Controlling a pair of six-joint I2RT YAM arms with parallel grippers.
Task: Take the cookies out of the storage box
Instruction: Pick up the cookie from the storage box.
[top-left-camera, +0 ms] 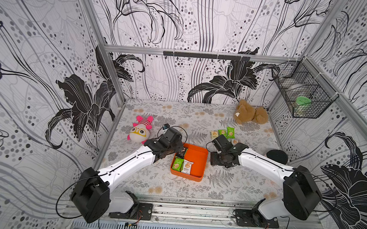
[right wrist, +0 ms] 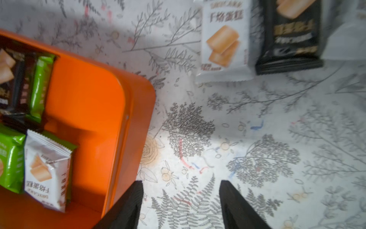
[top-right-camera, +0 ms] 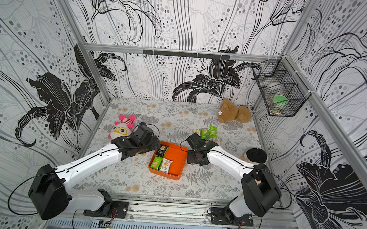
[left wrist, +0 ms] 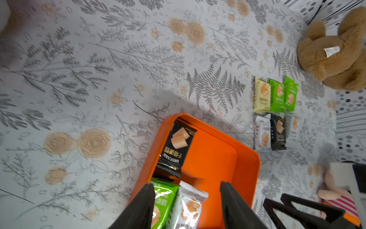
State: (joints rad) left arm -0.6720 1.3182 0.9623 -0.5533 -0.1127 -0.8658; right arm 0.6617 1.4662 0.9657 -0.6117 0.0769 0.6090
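The bench carries the orange storage box at centre frame. My left end effector stands wide above it, my right end effector wide beside it. Some cookies lie inside, others upper right.

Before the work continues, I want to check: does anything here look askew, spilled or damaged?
Nothing looks spilled or damaged. In the orange storage box, a white cookie packet lies partly over a green one, and a black packet half hides another green one. The brown teddy bear lies toppled in the far corner.
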